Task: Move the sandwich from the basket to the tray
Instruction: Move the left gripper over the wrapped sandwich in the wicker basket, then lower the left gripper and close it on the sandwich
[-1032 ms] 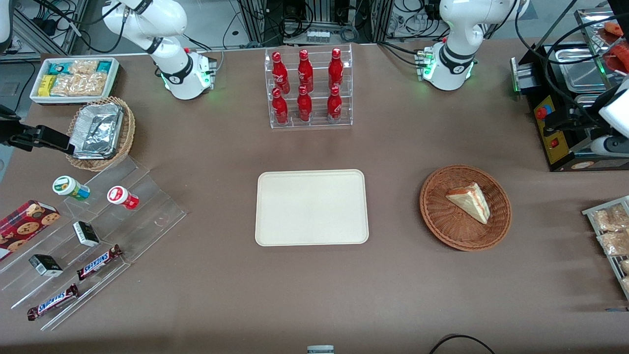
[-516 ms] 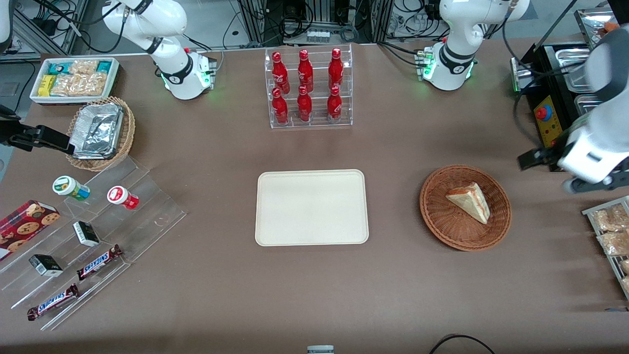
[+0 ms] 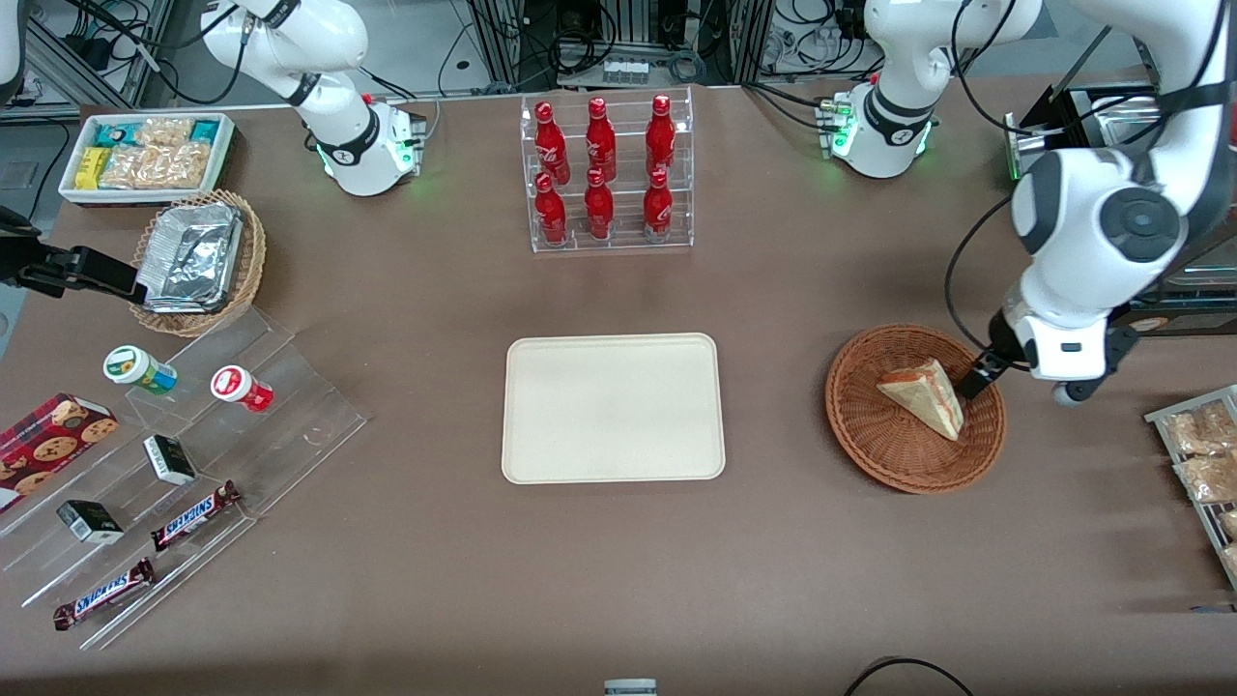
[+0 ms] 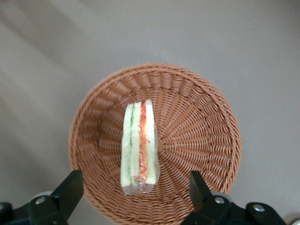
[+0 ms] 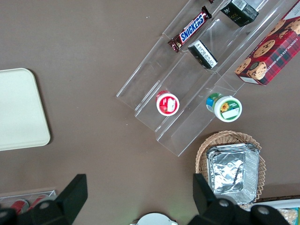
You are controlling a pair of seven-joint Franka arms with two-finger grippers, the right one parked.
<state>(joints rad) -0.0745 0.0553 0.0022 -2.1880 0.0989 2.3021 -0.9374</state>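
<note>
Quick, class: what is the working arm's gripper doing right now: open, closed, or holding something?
Gripper: open, holding nothing, poised above the sandwich in the basket.

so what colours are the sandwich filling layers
Red and light green between pale bread on the sandwich, clearest in the left wrist view.

Woven wicker, soft bread, matt plastic

You see the basket (image 4: 197, 126) in ribbed reddish wicker, the sandwich (image 4: 138, 145) glossy-wrapped, the gripper (image 4: 133, 199) over it in matt black plastic.
</note>
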